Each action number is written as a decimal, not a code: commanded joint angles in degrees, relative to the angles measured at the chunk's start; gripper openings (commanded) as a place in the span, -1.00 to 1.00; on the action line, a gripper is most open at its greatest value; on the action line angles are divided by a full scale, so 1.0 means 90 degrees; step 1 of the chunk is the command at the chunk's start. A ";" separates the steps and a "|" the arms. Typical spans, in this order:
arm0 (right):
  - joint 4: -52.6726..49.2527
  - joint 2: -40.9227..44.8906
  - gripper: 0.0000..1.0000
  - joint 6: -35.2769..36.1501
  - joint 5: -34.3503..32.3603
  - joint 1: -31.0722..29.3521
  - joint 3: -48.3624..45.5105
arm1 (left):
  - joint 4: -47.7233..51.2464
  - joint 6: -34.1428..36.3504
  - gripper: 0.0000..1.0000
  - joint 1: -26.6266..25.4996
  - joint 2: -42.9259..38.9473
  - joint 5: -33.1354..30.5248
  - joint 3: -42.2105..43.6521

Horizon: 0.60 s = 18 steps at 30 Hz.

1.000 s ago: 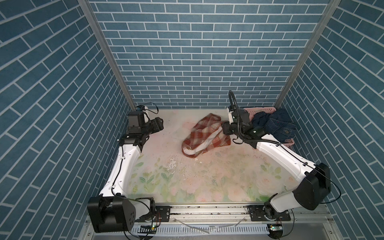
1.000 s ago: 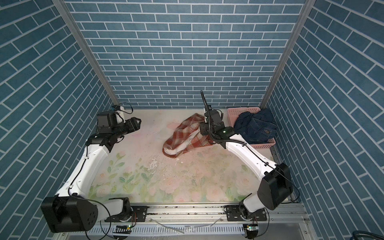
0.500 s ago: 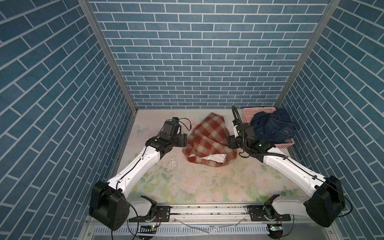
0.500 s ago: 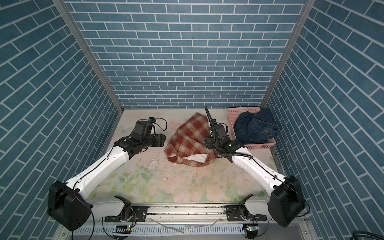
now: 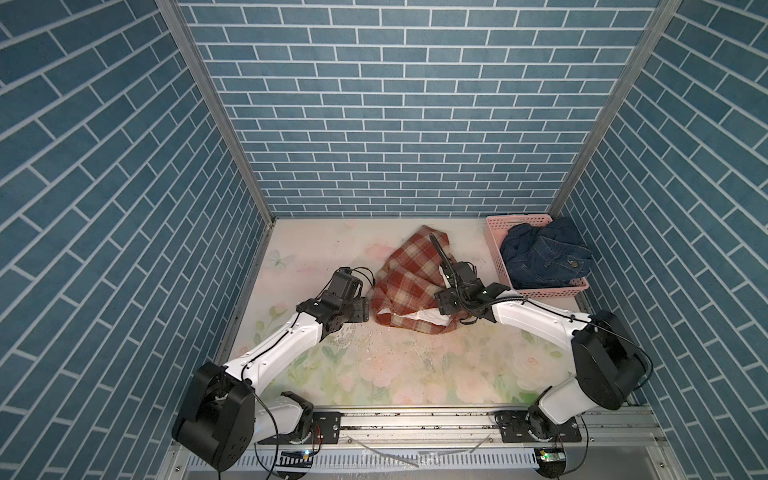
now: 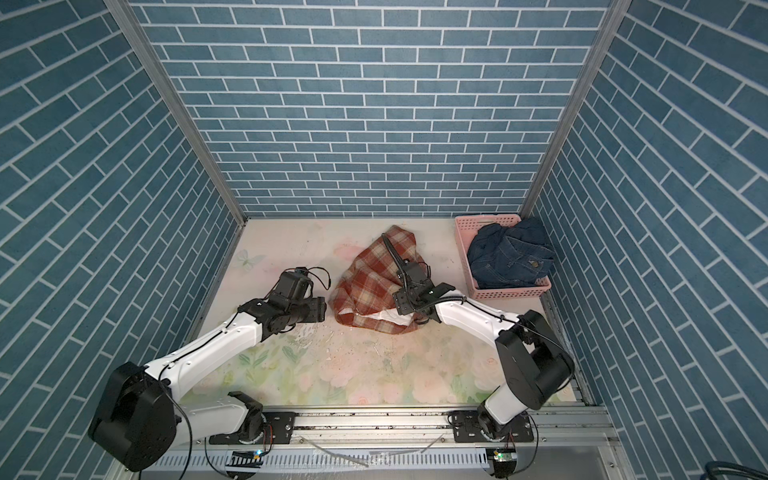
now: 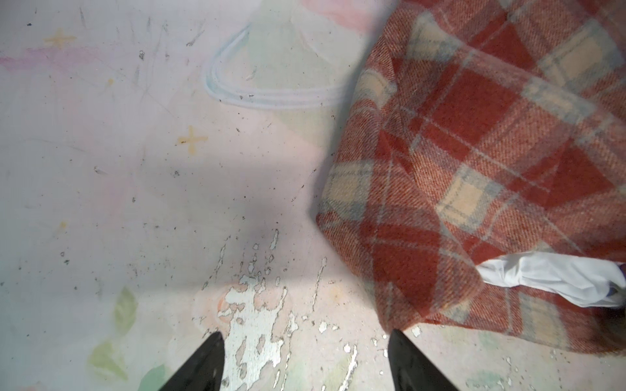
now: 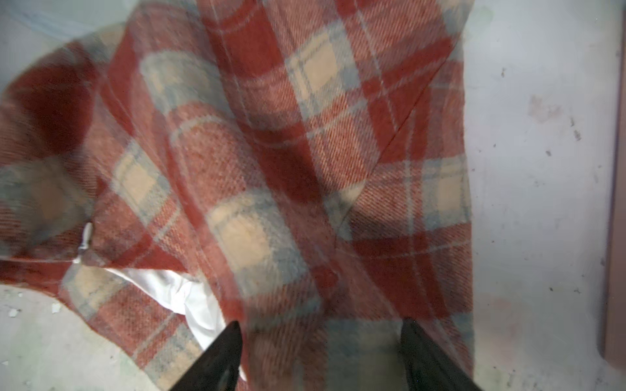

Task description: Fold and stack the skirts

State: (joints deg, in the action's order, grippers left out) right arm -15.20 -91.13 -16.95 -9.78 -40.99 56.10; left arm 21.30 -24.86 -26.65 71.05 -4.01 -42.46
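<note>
"Okay, where's the plaid skirt (image 5: pixel 409 282)?"

"Crumpled on the table (image 5: pixel 374 374), a little past centre toward 12 o'clock in both top views. Its white lining (image 5: pixel 419 318) shows at its 6 o'clock edge."

"And the denim?"

"I see the denim skirts (image 5: pixel 544 257) heaped in the basket (image 5: pixel 552 293) at the table's 2 o'clock, well apart from the plaid. Dark cloth spills over the rim at the far corner. I cannot tell one skirt from the other in that heap."

"Your left claw?"

"My left claw (image 7: pixel 306 352) sits at the plaid's 8 o'clock, fingers spread wide over bare table, with nothing between them. One fingertip (image 7: pixel 403 352) is just beside the skirt's corner, and I cannot tell whether it touches."

"Right claw?"

"My right claw (image 8: pixel 320 338) is over the plaid's 4 o'clock part. Its fingers are apart with plaid under them and not pinched on it, though that wrist view is blurred."
</note>
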 commanded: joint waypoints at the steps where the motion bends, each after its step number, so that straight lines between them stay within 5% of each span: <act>1: 0.0078 -0.0467 0.00 -0.0542 -0.0075 -0.0035 0.0488 | -0.0225 -0.0175 0.53 -0.0040 -0.0122 -0.0045 0.0161; 3: 0.0192 -0.0560 -0.69 -0.0745 -0.0032 -0.0036 0.0575 | -0.0293 -0.0212 0.53 -0.0045 -0.0196 -0.0041 0.0232; 5: 0.0230 -0.0444 -1.00 -0.0816 -0.0009 -0.0038 0.0709 | -0.0289 -0.0221 0.53 -0.0044 -0.0259 -0.0047 0.0245; 18: -0.0200 0.0277 -1.00 -0.0955 -0.0055 -0.0042 0.2663 | -0.1558 -0.0296 0.49 -0.0119 -0.0787 0.0906 0.0904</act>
State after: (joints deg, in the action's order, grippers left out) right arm -16.51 -90.19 -22.92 -9.67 -41.10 75.92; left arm 12.84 -26.87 -26.96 65.89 0.19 -35.81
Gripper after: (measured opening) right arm 0.067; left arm 0.747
